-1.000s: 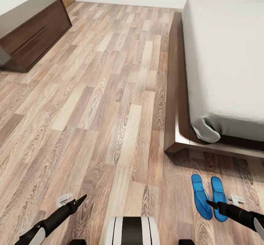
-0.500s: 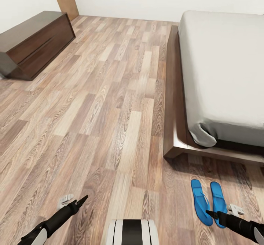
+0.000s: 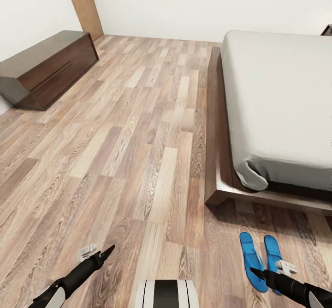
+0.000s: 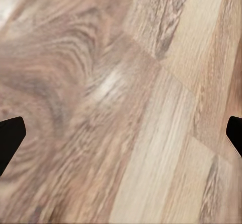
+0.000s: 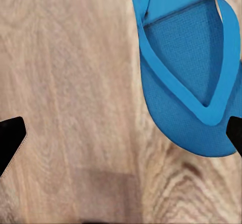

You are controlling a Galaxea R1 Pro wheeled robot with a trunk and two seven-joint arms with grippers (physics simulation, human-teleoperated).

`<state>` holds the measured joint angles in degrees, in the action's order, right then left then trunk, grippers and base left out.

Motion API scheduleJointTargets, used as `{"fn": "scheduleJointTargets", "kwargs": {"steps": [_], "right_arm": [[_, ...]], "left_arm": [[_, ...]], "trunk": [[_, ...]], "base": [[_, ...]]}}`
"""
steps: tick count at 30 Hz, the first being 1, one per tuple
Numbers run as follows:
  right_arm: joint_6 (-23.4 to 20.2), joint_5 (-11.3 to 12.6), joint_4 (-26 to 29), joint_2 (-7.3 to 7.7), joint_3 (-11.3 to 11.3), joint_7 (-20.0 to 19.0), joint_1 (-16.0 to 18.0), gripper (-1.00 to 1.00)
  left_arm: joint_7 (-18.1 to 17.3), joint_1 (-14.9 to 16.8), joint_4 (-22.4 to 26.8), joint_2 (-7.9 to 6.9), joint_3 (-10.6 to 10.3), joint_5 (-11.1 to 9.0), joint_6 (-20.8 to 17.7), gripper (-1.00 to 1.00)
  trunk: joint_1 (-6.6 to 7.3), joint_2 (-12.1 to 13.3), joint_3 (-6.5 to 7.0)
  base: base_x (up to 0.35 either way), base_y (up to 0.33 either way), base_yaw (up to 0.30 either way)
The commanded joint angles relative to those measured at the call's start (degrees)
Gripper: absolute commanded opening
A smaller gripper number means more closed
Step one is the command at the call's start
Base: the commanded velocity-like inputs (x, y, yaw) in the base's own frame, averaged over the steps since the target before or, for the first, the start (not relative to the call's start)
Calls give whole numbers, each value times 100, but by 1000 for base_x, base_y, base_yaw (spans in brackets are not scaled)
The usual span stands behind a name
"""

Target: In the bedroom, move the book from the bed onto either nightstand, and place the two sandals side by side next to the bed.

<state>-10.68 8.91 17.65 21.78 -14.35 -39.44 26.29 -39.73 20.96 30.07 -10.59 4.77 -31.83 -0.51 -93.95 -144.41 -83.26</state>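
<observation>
Right wrist view: spread right gripper point(image 5: 121, 143) over textured blue sandal point(image 5: 189, 78), seemingly untouched.

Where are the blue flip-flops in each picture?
Head view: the two blue flip-flops lie side by side on the wood-plank floor, low on the right, past the foot of the bed.
Right wrist view: one flip-flop sits close, between the open right hand tips.
Left wrist view: floor planks, no flip-flop.
Shared landmark: the wood-plank floor.
</observation>
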Motion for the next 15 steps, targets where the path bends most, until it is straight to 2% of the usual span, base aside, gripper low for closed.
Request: {"fn": "scheduleJointTargets", "kwargs": {"steps": [1,11,13,15], "right_arm": [[-42,50,-2,-3,-19,-20,0,100],[88,56,-292,-7,-18,14,-1,100],[240,57,-504,-8,-17,19,2,100],[604,58,-739,-12,-16,23,0,100]], "left_arm": [[-23,3,-11,8,3,-31,-4,100],[-17,4,-257,21,7,-31,167,100],[-17,4,-346,22,2,-32,322,100],[-17,2,-515,25,-6,-28,504,100]], "trunk": [[3,0,20],[29,14,241],[34,16,285],[39,19,330]], "base": [[0,0,0],[0,0,0],[0,0,0],[0,0,0]]}}
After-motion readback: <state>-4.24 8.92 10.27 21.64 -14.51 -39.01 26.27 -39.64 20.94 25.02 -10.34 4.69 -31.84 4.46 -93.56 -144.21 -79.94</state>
